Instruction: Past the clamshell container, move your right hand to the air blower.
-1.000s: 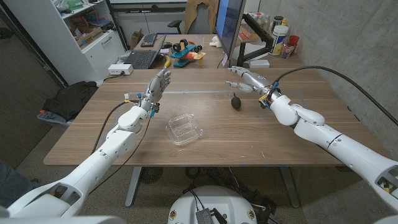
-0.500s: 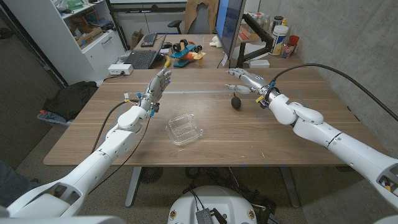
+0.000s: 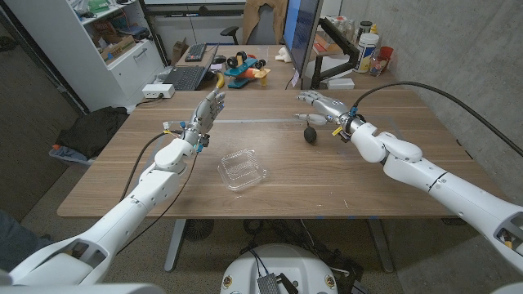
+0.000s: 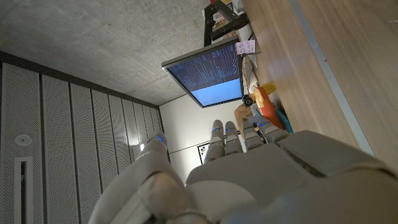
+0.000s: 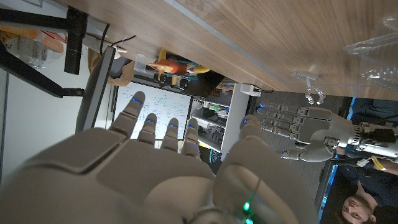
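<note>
**Right hand at the far side, just short of the air blower**

Plainly, the step in hand was the last stretch of the reach. In the head view the right hand [image 3: 320, 104] hung over the far part of the tabletop [image 3: 368, 180], fingers apart and stretched out, holding nothing. The air blower [image 3: 310, 134], a small black bulb, stood on the tabletop just beside that hand, a little nearer the robot and slightly under the fingers; no contact between them could be seen. The clamshell container [image 3: 243, 170], clear plastic and lying open, sat near the middle of the tabletop, well apart from the right hand and closer to the robot than the blower, so the hand had, by my reading, already gone beyond it.

The left hand [image 3: 207, 111] stood upright on the other side of the tabletop, fingers straight and apart, empty, and away from both things. In the right wrist view that same left hand [image 5: 298, 127] appeared across the wood, with the container's clear edge [image 5: 379, 40] at the picture's side.

What the next move seemed to call for was small: bring the right hand down and slightly back toward the robot until it met the blower. The bulb looked light and round, so a careless touch might have tipped or rolled it.
</note>
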You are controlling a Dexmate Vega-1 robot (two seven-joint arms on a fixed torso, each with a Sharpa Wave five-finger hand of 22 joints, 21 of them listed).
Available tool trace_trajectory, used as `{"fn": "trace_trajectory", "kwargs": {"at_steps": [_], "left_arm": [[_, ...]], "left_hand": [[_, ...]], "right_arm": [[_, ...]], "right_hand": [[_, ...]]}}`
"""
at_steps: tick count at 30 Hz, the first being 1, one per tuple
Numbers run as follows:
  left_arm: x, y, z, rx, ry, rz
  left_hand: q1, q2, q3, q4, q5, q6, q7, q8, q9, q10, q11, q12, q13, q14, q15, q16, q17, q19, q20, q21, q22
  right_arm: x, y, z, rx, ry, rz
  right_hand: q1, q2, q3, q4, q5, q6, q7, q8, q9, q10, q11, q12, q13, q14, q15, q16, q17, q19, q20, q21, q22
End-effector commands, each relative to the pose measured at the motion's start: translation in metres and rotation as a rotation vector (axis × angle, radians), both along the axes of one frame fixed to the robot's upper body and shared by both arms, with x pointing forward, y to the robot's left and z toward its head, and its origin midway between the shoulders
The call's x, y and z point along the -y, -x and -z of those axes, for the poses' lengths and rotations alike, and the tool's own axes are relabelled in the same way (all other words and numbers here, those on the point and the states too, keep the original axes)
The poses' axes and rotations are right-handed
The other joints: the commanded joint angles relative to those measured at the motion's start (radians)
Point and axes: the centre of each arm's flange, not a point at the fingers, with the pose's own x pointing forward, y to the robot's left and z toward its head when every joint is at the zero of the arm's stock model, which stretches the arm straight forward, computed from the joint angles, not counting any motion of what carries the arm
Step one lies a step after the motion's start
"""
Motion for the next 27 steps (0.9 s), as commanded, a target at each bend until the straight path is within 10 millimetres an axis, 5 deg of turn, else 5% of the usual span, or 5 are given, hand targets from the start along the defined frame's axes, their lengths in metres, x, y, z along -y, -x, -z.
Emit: {"fn": "trace_trajectory", "kwargs": {"at_steps": [1,27], "left_arm": [[0.001,0.0,0.0,0.002,-0.002,0.0],[-0.005,0.003,0.01,-0.021,0.004,-0.003]], "left_hand": [[-0.002,0.007,0.003,-0.003,0.003,0.009,0.0,0.005,0.004,0.006,0.003,0.003,0.003,-0.002,0.004,0.003,0.004,-0.001,0.001,0.002,0.004],[-0.004,0.008,0.001,-0.005,0.003,0.009,-0.001,0.003,0.004,0.007,0.004,0.003,0.003,-0.003,0.003,0.003,0.004,-0.005,0.005,0.001,0.004]], "right_arm": [[-0.004,-0.001,0.002,-0.008,0.027,0.023],[-0.01,-0.008,0.013,-0.051,0.068,0.065]], "right_hand": [[0.0,-0.004,-0.003,0.004,0.005,0.003,0.002,0.004,0.004,-0.002,0.0,-0.006,0.004,-0.009,0.001,0.0,0.003,-0.003,0.0,-0.001,0.004],[-0.002,-0.005,-0.006,0.005,0.004,0.0,-0.001,0.003,0.004,-0.008,0.003,-0.004,0.004,-0.015,0.002,0.005,0.002,-0.01,0.003,0.002,0.004]]}}
